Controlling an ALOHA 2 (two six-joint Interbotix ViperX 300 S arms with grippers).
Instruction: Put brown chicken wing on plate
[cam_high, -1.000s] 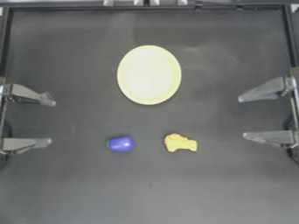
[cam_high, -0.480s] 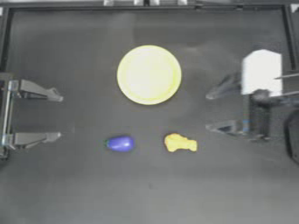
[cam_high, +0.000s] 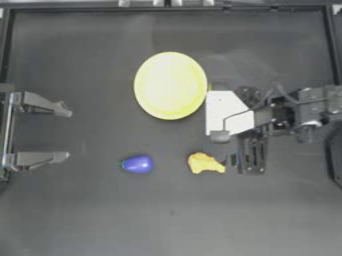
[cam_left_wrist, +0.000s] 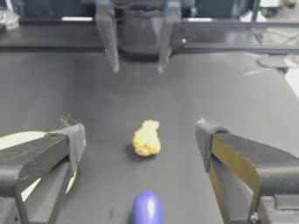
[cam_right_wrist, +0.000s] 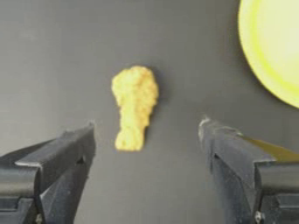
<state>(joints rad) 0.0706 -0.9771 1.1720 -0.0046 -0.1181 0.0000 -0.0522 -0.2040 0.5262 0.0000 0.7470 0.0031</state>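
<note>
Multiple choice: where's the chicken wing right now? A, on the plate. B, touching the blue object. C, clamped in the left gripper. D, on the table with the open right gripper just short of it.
D: the brown chicken wing lies on the table, ahead of the right gripper's open jaws, off the plate.

No readable text, labels, brands, numbers or signs appear in any view. The plate, the brown chicken wing and the dark table all show plain, unmarked surfaces.
</note>
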